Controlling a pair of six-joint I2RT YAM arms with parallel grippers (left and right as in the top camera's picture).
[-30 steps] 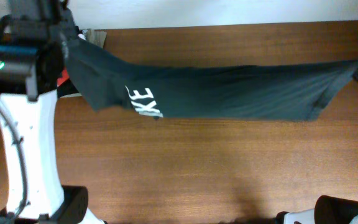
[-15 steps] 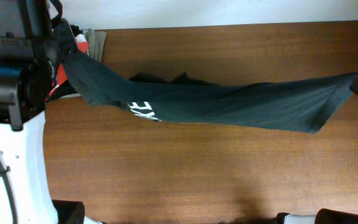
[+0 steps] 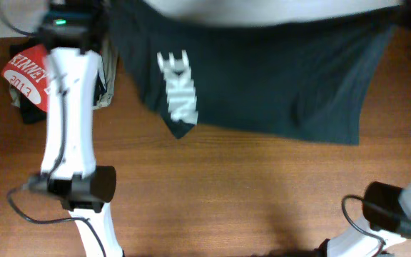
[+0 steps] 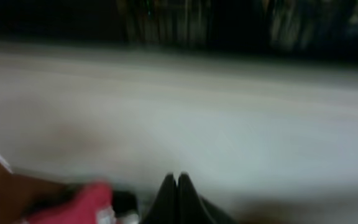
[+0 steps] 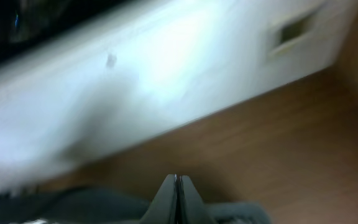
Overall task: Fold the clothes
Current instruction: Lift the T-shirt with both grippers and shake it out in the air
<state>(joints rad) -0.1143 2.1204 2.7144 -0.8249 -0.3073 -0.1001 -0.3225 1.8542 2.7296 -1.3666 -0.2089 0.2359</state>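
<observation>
The T-shirt (image 3: 277, 86) is blurred (its top edge cut off), long axis left-right above the bench (image 3: 227, 200); left tool (image 4: 177, 179) and right tool (image 5: 176, 180) pinch it.

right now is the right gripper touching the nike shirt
Touching. The right wrist view shows the right gripper shut, with the dark Nike shirt bunched against its fingers.

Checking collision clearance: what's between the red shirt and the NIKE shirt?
In the overhead view, the left arm's white link crosses between the red shirt and the NIKE shirt, with a strip of pale cloth beside it.
</observation>
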